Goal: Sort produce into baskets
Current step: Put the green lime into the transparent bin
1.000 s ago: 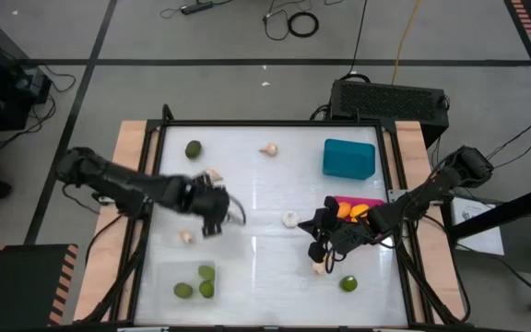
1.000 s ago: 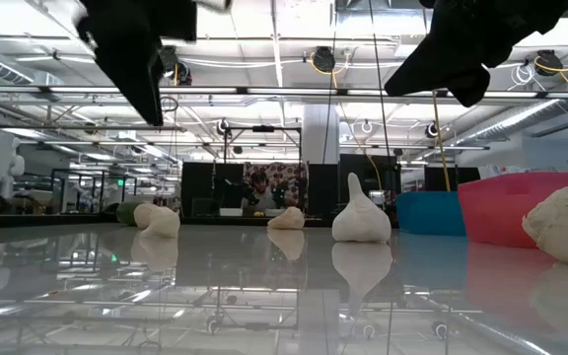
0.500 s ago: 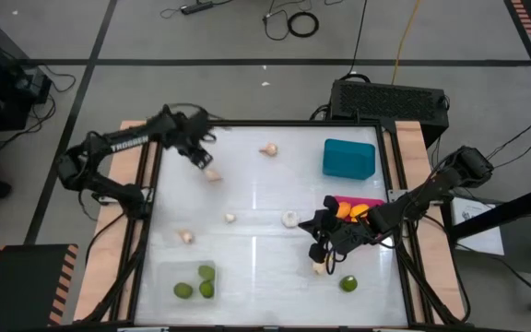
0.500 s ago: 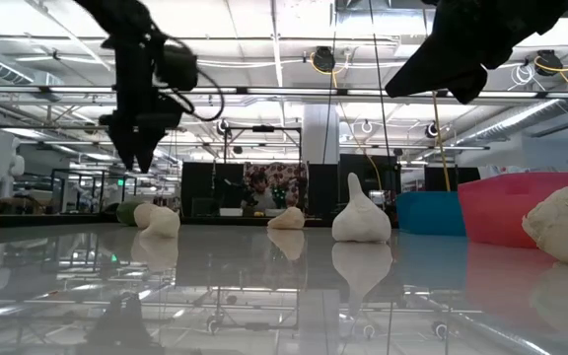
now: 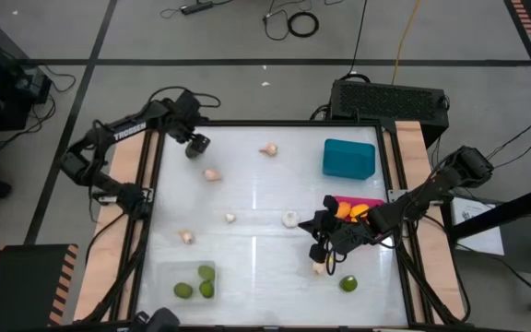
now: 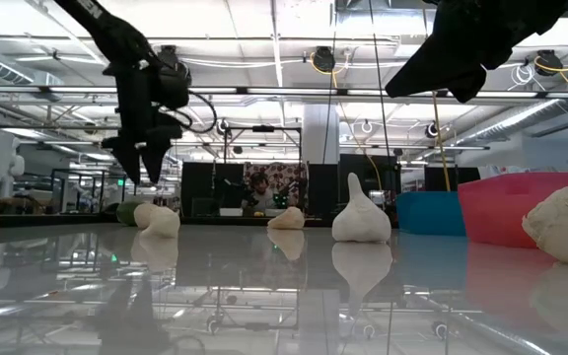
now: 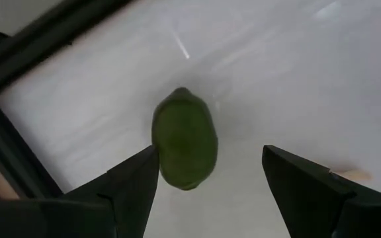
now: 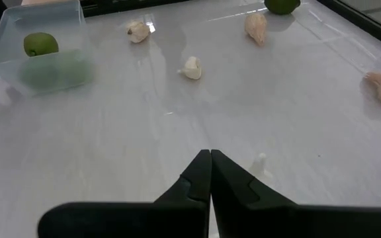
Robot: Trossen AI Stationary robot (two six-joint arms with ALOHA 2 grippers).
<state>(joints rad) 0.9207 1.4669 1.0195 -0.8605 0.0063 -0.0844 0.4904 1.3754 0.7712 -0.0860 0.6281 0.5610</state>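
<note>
The left gripper (image 5: 194,145) hangs over the far left corner of the white table (image 5: 256,198), fingers (image 7: 132,182) spread wide, and squarely between them, down on the tabletop, sits a dark green lime (image 7: 184,139), untouched by either finger. Just toward the centre from that lime lies a garlic bulb (image 5: 212,173), and another garlic bulb (image 5: 269,148) rests farther along the far edge, between the lime and the teal basket (image 5: 349,159). The magenta basket (image 5: 365,203) sits just in front of the teal one, with orange fruits (image 5: 350,211) inside. Right against that pink bin hovers the right gripper (image 5: 319,249), jaws pinched fully together and carrying nothing. A whitish bulb (image 5: 289,219) lies beside it toward the centre, a small garlic piece (image 5: 318,267) just under its tip, and a second lime (image 5: 348,284) nearer the front edge. Over at the near left corner, well away from the first lime, the clear basket (image 5: 188,279) holds three limes (image 5: 195,285). Two small garlic pieces (image 5: 186,237) lie between that bin and the lime.
</note>
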